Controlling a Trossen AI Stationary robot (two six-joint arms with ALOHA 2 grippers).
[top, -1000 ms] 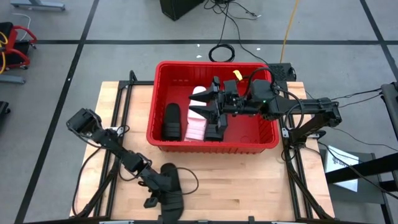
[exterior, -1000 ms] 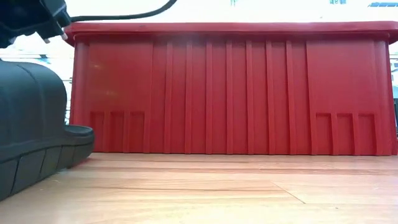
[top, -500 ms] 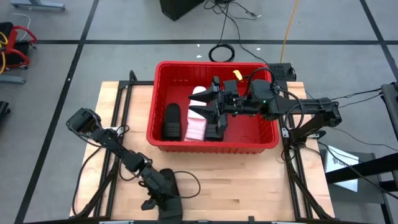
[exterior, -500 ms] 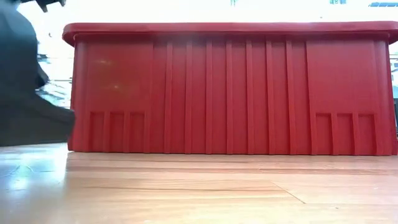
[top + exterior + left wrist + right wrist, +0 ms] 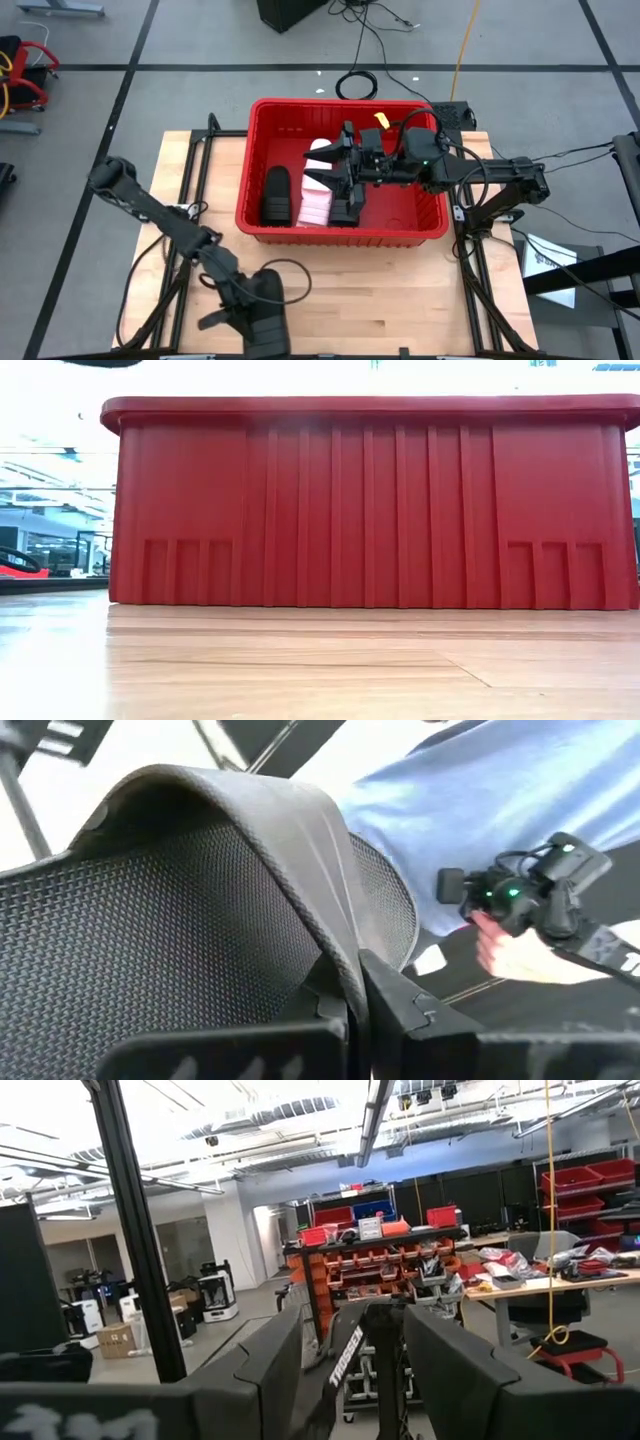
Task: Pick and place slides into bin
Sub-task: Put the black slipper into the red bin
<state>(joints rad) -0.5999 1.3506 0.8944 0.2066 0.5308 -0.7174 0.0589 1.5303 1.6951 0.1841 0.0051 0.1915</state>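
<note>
My left gripper (image 5: 250,300) is shut on a black slide (image 5: 264,322) over the table's near left part. In the low view only a dark sliver of that slide (image 5: 100,363) shows, at the top edge. The red bin (image 5: 262,110) stands on the far middle of the table. A black slide (image 5: 277,195) and pale pink-white slides (image 5: 316,205) lie on its floor. My right gripper (image 5: 322,168) hovers open above the bin's middle, nothing between its fingers (image 5: 270,1365). My left gripper pinches the black slide's wide strap at its edge (image 5: 345,970) between the two fingers (image 5: 400,1010), one on each face of the strap. The slide is lifted clear of the table.
Bare wooden tabletop (image 5: 320,670) lies in front of the bin's near wall (image 5: 370,510). In the left wrist view a person in a blue top (image 5: 480,790) holds a small device (image 5: 520,895) beyond the table.
My left gripper has shut on the black slide's strap and risen, tipping from pointing down to nearly level. The slide, flat on the table a second ago, is now lifted clear and has left the low view upward.
</note>
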